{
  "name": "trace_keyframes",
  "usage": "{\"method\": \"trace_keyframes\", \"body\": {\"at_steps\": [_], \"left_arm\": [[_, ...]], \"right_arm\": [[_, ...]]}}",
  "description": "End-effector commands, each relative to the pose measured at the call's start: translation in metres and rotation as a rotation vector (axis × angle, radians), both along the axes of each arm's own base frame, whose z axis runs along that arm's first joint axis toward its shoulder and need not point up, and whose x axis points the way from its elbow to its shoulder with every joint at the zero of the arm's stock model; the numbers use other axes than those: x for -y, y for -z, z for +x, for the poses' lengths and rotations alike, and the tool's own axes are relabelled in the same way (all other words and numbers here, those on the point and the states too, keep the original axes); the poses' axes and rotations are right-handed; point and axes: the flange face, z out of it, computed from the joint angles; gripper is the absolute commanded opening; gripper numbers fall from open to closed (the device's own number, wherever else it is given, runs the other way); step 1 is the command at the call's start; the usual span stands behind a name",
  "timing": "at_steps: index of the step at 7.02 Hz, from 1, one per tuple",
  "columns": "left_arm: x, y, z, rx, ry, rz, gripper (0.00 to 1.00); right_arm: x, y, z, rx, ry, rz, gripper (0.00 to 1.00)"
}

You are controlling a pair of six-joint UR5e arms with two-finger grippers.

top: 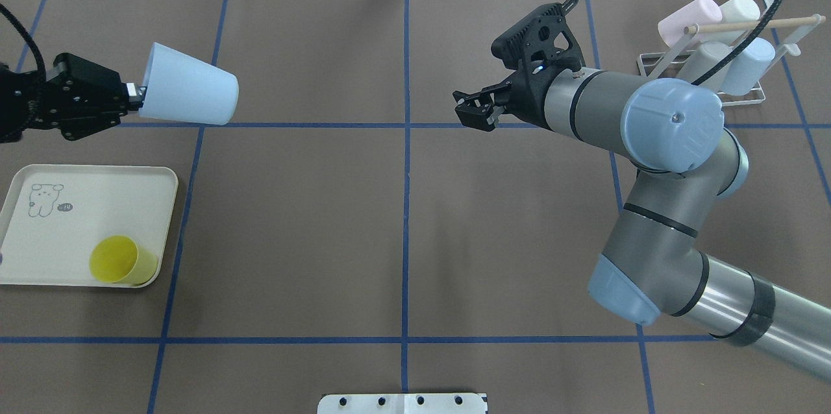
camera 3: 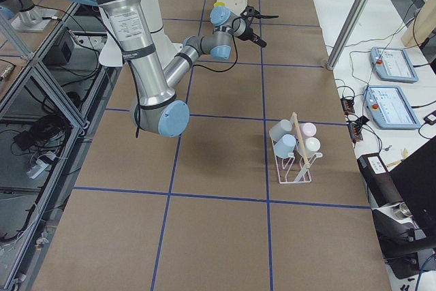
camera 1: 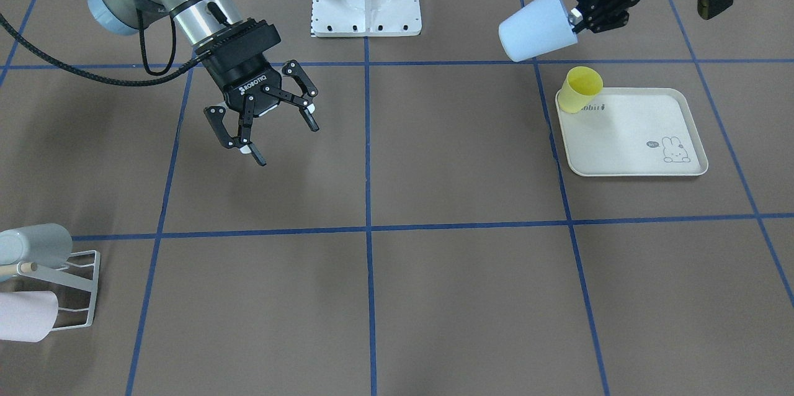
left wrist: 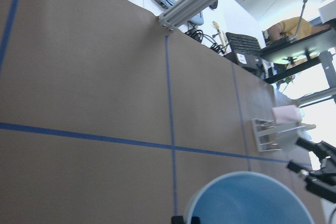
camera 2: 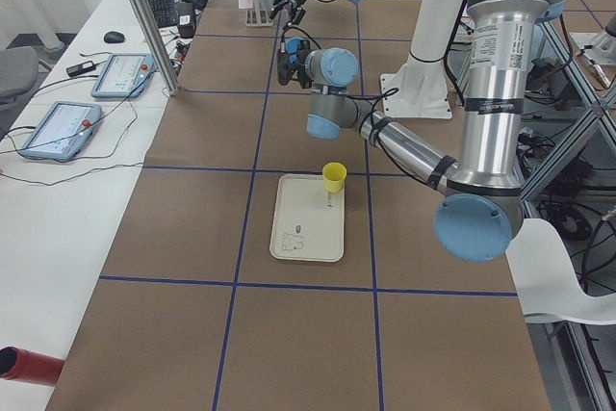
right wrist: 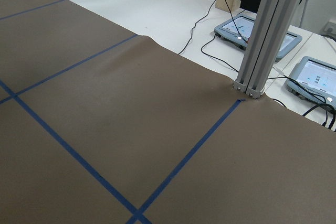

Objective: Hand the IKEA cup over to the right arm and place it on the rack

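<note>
Pale blue plastic: the IKEA cup point(top: 188, 93) hangs in the air on its side, above the brown table point(top: 292, 219) and just beyond the cream tray point(top: 78, 187). The left gripper point(top: 133, 93) has closed on the end of the cup nearest its wrist, which I take to be the rim. The cup's free end points toward the middle of the table.

The right gripper point(camera 1: 286, 143) hovers near the table's centre with its fingers spread wide and nothing between them. It is well apart from the cup. The rack point(top: 733, 25) stands at the far corner on the robot's right side and already carries several cups.

A yellow cup point(top: 120, 261) stands in one corner of the tray; it plays no part in this step.

The step in hand, as I judge it, is the handover. To do it well, I would bring the two arms together over the centre line and keep the cup level. I would turn the right gripper so its fingers straddle the cup's free body, clear of the left fingers. I would close firmly before the left lets go, since a smooth tapered wall could slip.
</note>
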Motion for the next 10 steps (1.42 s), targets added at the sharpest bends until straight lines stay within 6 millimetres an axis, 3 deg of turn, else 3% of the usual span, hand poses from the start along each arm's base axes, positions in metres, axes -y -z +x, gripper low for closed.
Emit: {"method": "trace_keyframes", "body": {"at_steps": [1, 2, 3, 5, 7, 10], "left_arm": [[0.002, 0.066, 0.044, -0.108, -0.124, -0.179, 0.0], [0.011, 0.104, 0.066, -0.083, -0.142, -0.271, 0.0], [0.015, 0.124, 0.085, -0.048, -0.156, -0.352, 0.0], [0.019, 0.117, 0.099, -0.023, -0.148, -0.391, 0.0], [0.025, 0.115, 0.108, -0.012, -0.149, -0.4, 0.0], [0.016, 0.117, 0.121, -0.007, -0.176, -0.392, 0.0]], "right_arm": [[-0.019, 0.011, -0.016, -0.003, -0.014, 0.094, 0.98], [-0.037, 0.017, -0.028, 0.029, -0.07, 0.133, 0.98], [-0.056, 0.023, -0.043, 0.009, -0.108, 0.198, 0.98], [-0.065, 0.04, -0.045, 0.012, -0.107, 0.254, 0.98], [-0.088, 0.051, -0.046, 0.073, -0.082, 0.38, 0.94], [-0.102, 0.061, -0.045, 0.089, -0.074, 0.487, 0.95]]}}
